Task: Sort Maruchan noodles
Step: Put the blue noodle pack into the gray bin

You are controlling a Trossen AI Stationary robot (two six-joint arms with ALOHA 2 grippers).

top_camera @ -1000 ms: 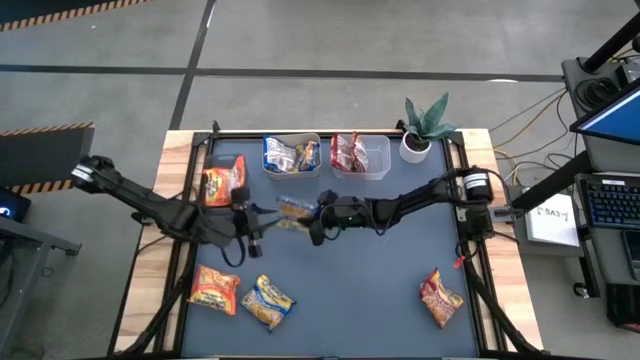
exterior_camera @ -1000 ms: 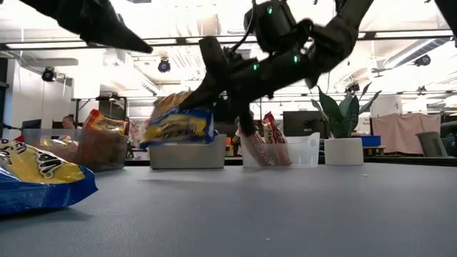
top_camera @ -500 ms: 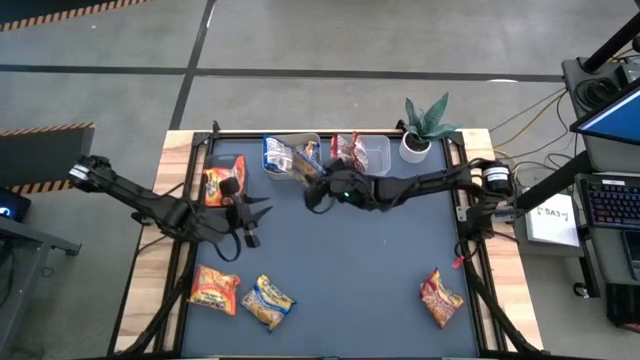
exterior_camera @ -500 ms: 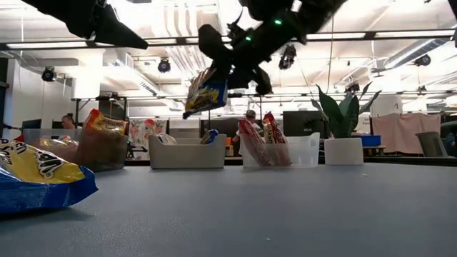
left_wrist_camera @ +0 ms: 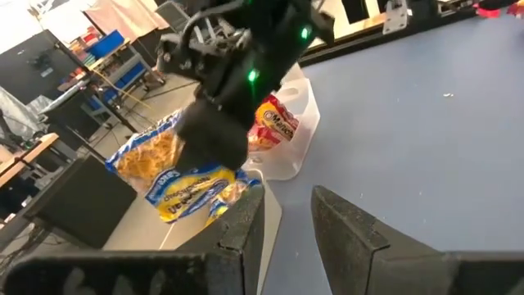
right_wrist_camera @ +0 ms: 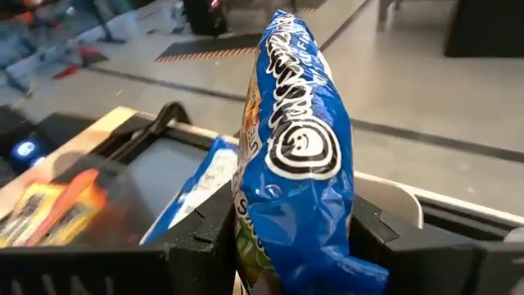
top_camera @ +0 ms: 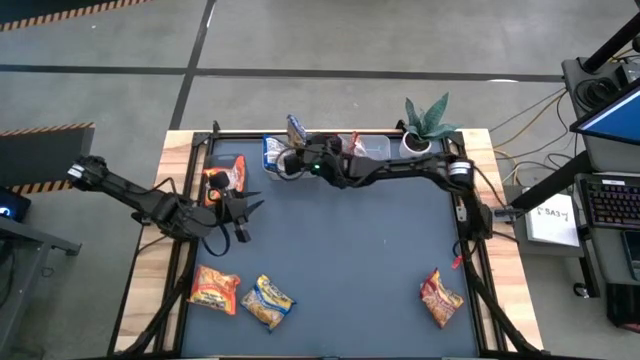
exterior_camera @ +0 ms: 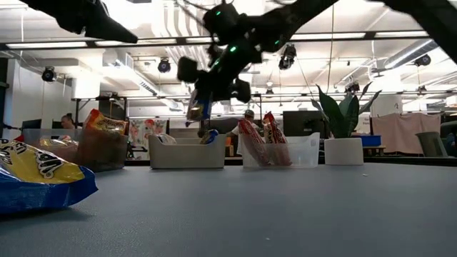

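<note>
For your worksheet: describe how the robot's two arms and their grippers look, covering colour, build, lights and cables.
Both arms are dark, slender and jointed. The right gripper has two flat dark fingers and green lights glowing on its wrist. The left gripper ends in two blocky dark fingers. Dark cables run along both arms.

One camera looks straight down; another sits level with the tabletop; both share the tubs (top_camera: 290,155).

Two tubs (top_camera: 290,155) (top_camera: 368,152) sit side by side at the table's (top_camera: 380,260) back edge, a potted plant (top_camera: 424,128) to their right (three packets (top_camera: 215,288) (top_camera: 268,301) (top_camera: 440,297) lie along the front).
</note>
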